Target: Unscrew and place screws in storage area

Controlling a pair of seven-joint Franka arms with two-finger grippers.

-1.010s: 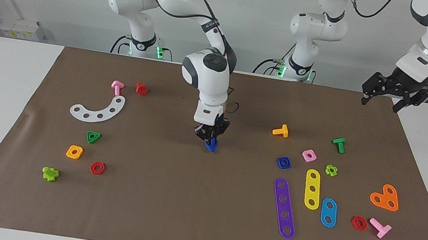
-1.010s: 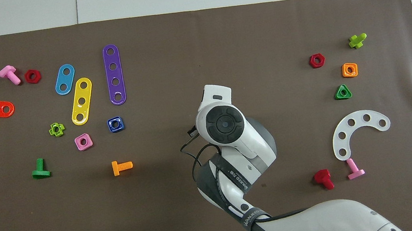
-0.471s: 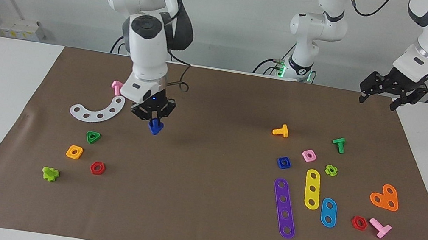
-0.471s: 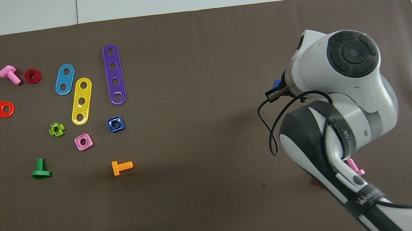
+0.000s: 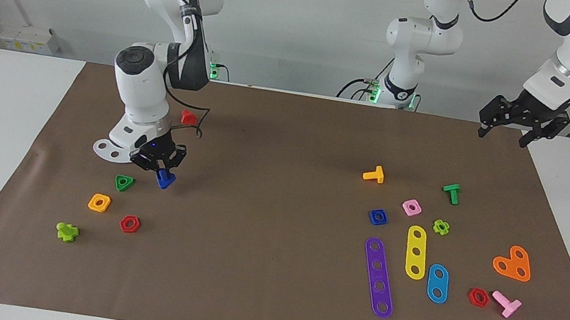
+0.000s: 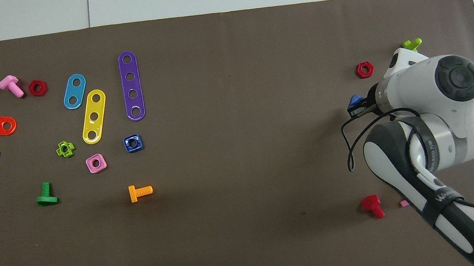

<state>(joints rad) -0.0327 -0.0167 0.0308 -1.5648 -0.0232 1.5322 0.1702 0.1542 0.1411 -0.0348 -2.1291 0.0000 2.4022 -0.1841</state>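
Observation:
My right gripper [image 5: 162, 171] is shut on the dark-blue screw [image 5: 164, 180], which hangs head down low over the mat. It is over the storage area [image 5: 172, 205], the bare brown mat toward the right arm's end, beside the green triangular nut [image 5: 124, 182]. From overhead the screw [image 6: 356, 100] peeks out at the right gripper [image 6: 362, 106], whose wrist hides most of the white curved strip [image 5: 106, 149]. My left gripper [image 5: 513, 129] waits open and empty, raised over the mat's corner at the left arm's end.
An orange square nut [image 5: 99, 203], a red hex nut [image 5: 129, 224], a lime bolt [image 5: 67, 232] and a red bolt [image 5: 188, 118] lie around the storage area. Toward the left arm's end lie a blue square nut [image 5: 378, 216], coloured strips such as the purple one [image 5: 378, 277], and other bolts.
The right arm has carried the blue screw from the mat's middle toward its own end of the table and brought it next to the green triangular nut. The left gripper has barely moved.

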